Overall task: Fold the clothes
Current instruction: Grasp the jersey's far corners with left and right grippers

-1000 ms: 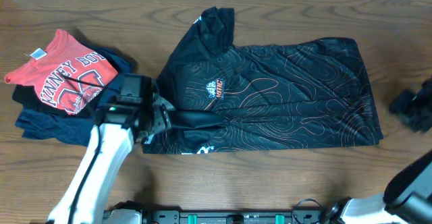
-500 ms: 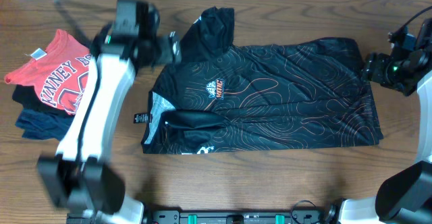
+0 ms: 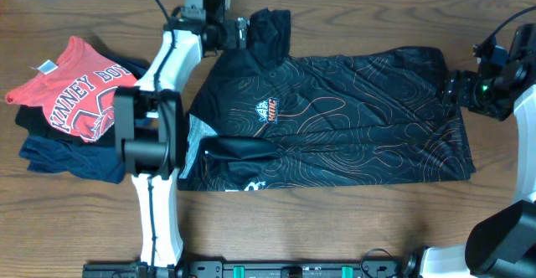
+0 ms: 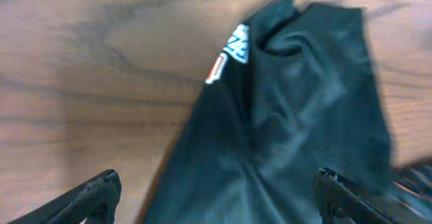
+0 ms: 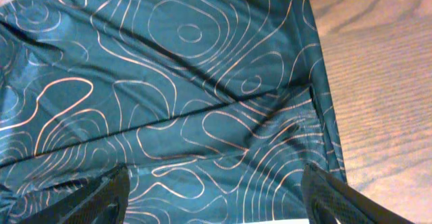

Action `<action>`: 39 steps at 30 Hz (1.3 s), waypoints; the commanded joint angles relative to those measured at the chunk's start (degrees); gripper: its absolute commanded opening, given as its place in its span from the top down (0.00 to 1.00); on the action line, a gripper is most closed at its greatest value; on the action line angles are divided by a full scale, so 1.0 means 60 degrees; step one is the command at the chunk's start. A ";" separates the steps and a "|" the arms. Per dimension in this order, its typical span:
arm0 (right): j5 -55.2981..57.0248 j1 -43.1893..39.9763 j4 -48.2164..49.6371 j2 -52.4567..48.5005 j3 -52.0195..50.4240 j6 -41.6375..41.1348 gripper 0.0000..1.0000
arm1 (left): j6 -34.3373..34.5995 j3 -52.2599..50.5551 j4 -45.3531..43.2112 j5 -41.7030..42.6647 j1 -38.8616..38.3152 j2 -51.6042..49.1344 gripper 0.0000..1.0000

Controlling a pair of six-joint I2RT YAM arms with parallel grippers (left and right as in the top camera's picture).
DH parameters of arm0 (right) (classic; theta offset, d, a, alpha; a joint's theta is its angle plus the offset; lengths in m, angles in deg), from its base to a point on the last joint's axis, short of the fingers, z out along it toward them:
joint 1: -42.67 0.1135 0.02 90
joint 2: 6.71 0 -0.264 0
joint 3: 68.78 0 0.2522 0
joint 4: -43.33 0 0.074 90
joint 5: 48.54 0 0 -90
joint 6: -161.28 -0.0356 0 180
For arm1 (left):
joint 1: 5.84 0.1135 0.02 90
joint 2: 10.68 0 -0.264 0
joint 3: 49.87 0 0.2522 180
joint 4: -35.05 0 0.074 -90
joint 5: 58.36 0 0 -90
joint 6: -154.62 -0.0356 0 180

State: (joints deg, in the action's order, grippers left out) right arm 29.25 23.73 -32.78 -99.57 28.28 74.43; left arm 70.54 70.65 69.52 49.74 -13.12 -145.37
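**Clerk:** Item one, far left of the table (image 3: 335, 236)?

**Arm:** One heap of at least three pieces. A red T-shirt (image 3: 79, 94) with white letters lay crumpled on black and navy clothes (image 3: 67, 157). The heap was near the task piece but not touching it.

**Clerk:** Next along?

**Arm:** My left gripper (image 3: 237, 31), at the far edge of the table, was beside the upper sleeve (image 3: 270, 28) of the black jersey (image 3: 360, 119). In the wrist view its fingers (image 4: 94, 193) stood wide apart with nothing clamped, and only sleeve cloth lay below the gap. The sleeve carried a small white-and-red patch (image 4: 233, 48). I could not tell whether the tips touched the fabric.

**Clerk:** The jersey itself?

**Arm:** It lay at the centre of the table, spread flat, with the collar end to the left and the hem to the right. It had thin orange contour lines and an orange chest logo (image 3: 270, 109). The near sleeve (image 3: 239, 148) was folded in over the body, and a bit of white lettering (image 3: 254, 186) showed at the near edge.

**Clerk:** Far right?

**Arm:** My right gripper (image 3: 452, 88) was at the hem, on its far half. Its jaws were spread — the fingers (image 5: 101, 193) stood well apart and held nothing. Patterned cloth lay beneath them, with bare wood just past the hem edge.
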 commanded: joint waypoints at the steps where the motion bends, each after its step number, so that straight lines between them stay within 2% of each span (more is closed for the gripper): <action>1: -0.0080 0.0106 -0.0087 -0.0018 0.0142 0.0124 0.20 | -0.0127 0.0142 -0.0423 0.0186 0.0015 -0.0299 0.08; 6: -0.0080 0.0106 -0.0117 -0.0018 0.0142 0.0120 0.20 | -0.0127 0.0142 -0.0831 0.0069 0.0011 -0.0765 0.09; 9: -0.0076 0.0106 -0.0117 -0.0018 0.0142 0.0044 0.19 | -0.0127 0.0138 -0.0743 0.0051 0.0011 -0.0969 0.13; 13: -0.0080 0.0106 -0.0117 -0.0018 0.0142 0.0015 0.19 | -0.0127 0.0076 -0.0361 0.0055 -0.0073 -0.1126 0.36; 17: -0.0076 0.0106 -0.0044 -0.0018 0.0142 0.0018 0.19 | -0.0127 0.0058 -0.0102 0.0058 -0.0204 -0.1126 0.77; 20: -0.0062 0.0106 0.0044 -0.0018 0.0142 0.0025 0.15 | -0.0127 0.0058 0.0113 0.0058 -0.0284 -0.1126 0.81; 29: -0.0004 0.0106 0.0098 -0.0018 0.0142 0.0022 0.15 | -0.0131 0.0058 0.0616 0.0055 -0.0364 -0.1126 0.78; 30: -0.0004 0.0106 0.0109 -0.0018 0.0142 0.0022 0.15 | -0.0131 0.0058 0.0663 0.0055 -0.0364 -0.1126 0.79; 32: -0.0004 0.0106 0.0186 -0.0018 0.0142 0.0022 0.15 | -0.0127 0.0058 0.0696 0.0058 -0.0361 -0.1126 0.94; 39: 0.0455 0.0109 0.0780 -0.0069 0.0142 0.0018 0.16 | -0.0120 0.0062 0.0754 0.0124 -0.0324 -0.0390 0.94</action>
State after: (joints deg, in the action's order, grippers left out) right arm 30.04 23.73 -29.19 -99.57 28.28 74.46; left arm 69.95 71.92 72.90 50.23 -14.96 -149.46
